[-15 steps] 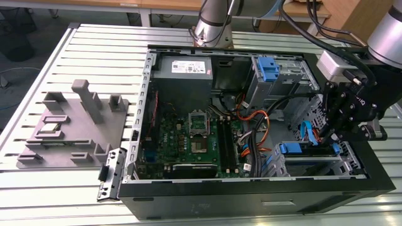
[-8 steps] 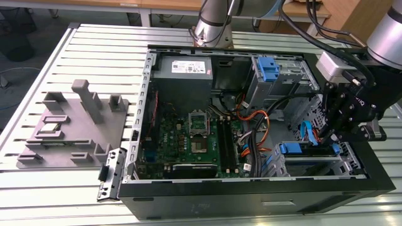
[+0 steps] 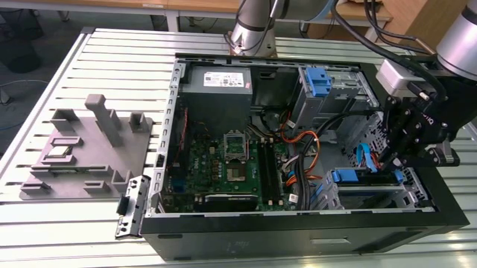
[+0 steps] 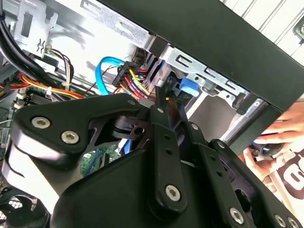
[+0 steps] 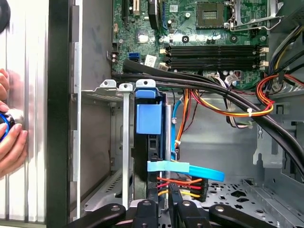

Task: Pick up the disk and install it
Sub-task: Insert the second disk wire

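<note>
The open black tower computer case point(image 3: 298, 231) lies on its side on the slatted metal table point(image 3: 111, 61), its green motherboard point(image 3: 223, 173) facing up. The black two-fingered gripper point(image 3: 402, 162) hangs inside the case at the end toward the exterior view's right, above the metal drive cage in the corner nearest the case's front edge.

The disk point(image 5: 148, 142), a flat drive on blue plastic side rails, stands on edge in that drive cage point(image 5: 107, 88), its blue rail tab showing at the slot's mouth in the first wrist view. In the exterior view the same blue rail point(image 3: 365, 176) peeks out just below the gripper. A light-blue flat data cable point(image 5: 187, 168) crosses the drive's end, with red, yellow and black power wires point(image 5: 183, 183) bunched right beside it.

The black fingertips point(image 5: 176, 190) sit close together at the drive's rear edge among those wires, but I cannot tell whether the jaws are clenched on anything or released.

A person's hand point(image 5: 9, 142) rests on the table just outside the case wall, fingers around a small dark and blue object. A grey plastic fixture block point(image 3: 89, 148) sits on the table well apart, toward the exterior view's left.
</note>
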You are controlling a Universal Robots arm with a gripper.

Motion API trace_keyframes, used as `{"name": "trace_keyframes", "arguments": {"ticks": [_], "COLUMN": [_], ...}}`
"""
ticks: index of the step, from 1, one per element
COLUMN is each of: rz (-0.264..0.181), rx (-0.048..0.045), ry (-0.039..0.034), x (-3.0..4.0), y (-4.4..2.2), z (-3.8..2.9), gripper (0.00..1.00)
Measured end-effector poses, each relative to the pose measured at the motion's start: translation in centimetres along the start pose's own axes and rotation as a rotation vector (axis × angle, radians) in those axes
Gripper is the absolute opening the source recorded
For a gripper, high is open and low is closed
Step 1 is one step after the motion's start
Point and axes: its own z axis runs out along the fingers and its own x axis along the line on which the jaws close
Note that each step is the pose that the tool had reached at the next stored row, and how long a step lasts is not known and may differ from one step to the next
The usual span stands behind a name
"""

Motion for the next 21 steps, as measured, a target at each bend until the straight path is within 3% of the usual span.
{"name": "trace_keyframes", "arguments": {"ticks": [6, 15, 21], "rz": [0.000, 0.000, 0.000], "rx": [0.0000, 0.0000, 0.0000], "ry": [-0.0001, 0.0000, 0.0000], "x": [0.09, 0.09, 0.10], "y": [0.00, 0.07, 0.83], "z": [-0.80, -0.83, -0.77], "gripper": [0.24, 0.24, 0.24]}}
